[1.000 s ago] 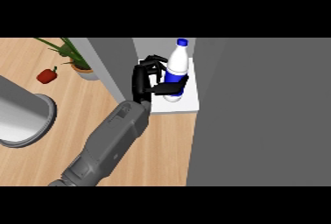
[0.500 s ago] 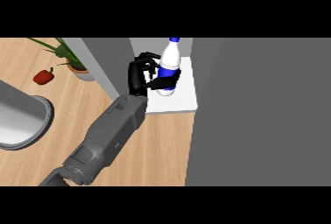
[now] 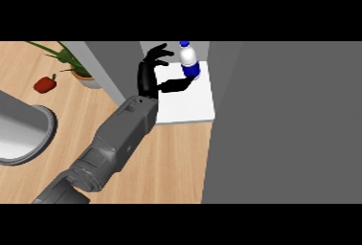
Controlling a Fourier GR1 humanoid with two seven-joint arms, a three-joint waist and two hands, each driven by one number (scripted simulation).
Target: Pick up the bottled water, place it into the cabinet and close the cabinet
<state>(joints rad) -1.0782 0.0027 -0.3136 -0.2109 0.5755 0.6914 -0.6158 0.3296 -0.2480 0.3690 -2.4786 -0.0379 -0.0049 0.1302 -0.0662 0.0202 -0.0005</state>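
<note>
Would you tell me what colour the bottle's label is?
Blue, on a white bottle with a blue cap; seen in the head view.

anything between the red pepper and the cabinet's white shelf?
Head view: the potted plant and a grey cabinet wall lie between the red pepper and the white shelf.

Bottle on the cabinet shelf, table spread out to its left.

The white water bottle with blue label [image 3: 188,61] stands far back on the white cabinet shelf [image 3: 187,106], between grey cabinet walls; the black left hand [image 3: 151,75] is just beside it, on its left. Further left on the light wooden table [image 3: 166,158] — a potted green plant [image 3: 73,63], a small red pepper [image 3: 45,84] before it, a grey cylinder [image 3: 17,131] nearer.
</note>
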